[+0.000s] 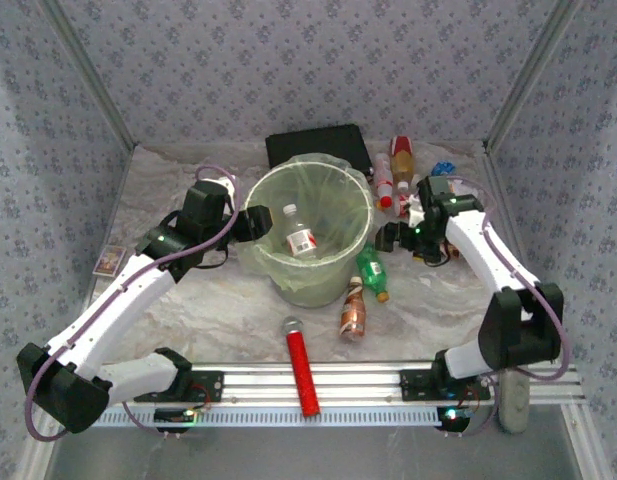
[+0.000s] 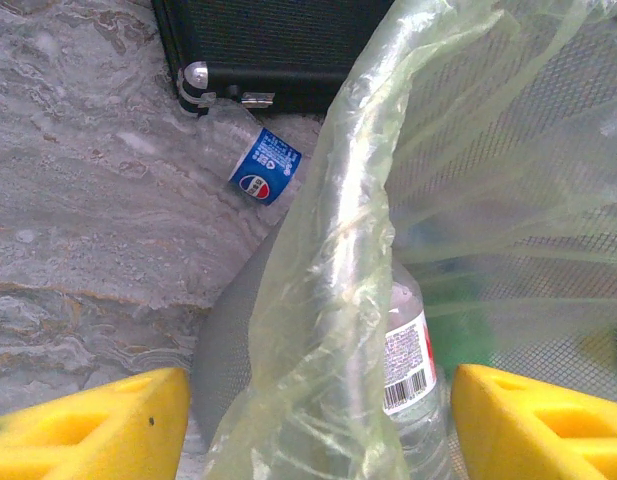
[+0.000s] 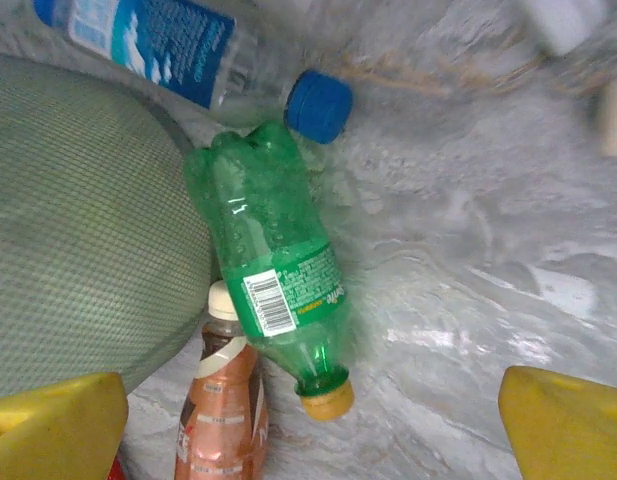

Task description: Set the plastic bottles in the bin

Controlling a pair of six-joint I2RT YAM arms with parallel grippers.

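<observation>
In the overhead view, the left arm stretches from the lower left corner up to the left side of the bin (image 1: 308,285), its wrist bent toward the rim where the left pincer (image 1: 250,222) sits. Its wrist camera shows us the yellow fingers (image 2: 98,425) spread wide in the bottom corners, with the folded liner (image 2: 338,250) rising between them. We cannot tell whether they touch it.

The right arm rises from the lower right, folds at the elbow and reaches back left. The right pincer (image 1: 388,238) hangs just right of the bin, spread wide and pinching nothing.

A clear bottle (image 1: 300,232) lies inside the bin; its label is plain to see. On the desk (image 1: 218,310), a green bottle (image 3: 273,270) lies against the bin's wall. Beside it a brown bottle (image 3: 223,410) is cut off by the bottom edge, and a blue-capped bottle (image 3: 168,40) by the top. A Pepsi-labelled bottle (image 2: 258,170) lies by the black case (image 2: 278,50), its lower end hidden behind the liner. A cluster of bottles (image 1: 401,158) in the upper right is too small for us to count.
</observation>
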